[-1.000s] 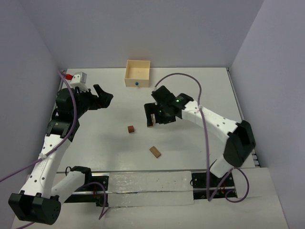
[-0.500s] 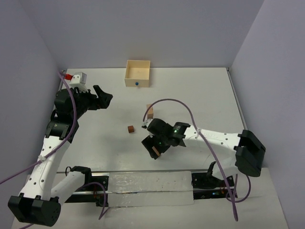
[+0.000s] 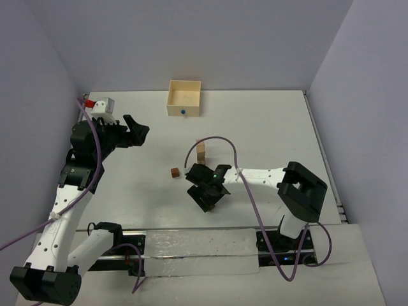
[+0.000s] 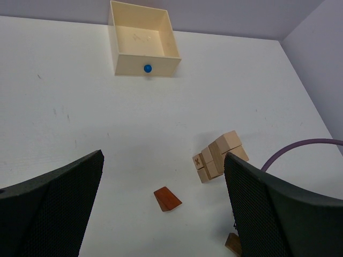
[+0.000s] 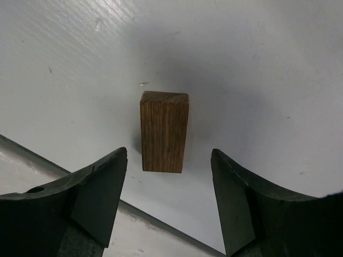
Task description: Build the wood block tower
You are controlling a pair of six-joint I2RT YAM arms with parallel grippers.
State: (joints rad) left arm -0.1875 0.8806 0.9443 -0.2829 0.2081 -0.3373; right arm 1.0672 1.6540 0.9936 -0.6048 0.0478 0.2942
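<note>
Two pincers show in the top view. The left pincer hangs spread at 9 o'clock of the tower. The right pincer is at the tower's 6 o'clock.

Left wrist view: the tower stands on the table, with a reddish block apart at its 8 o'clock.

Right wrist view: the right pincer is spread, and a brown brick lies between its jaws, touching neither.
</note>
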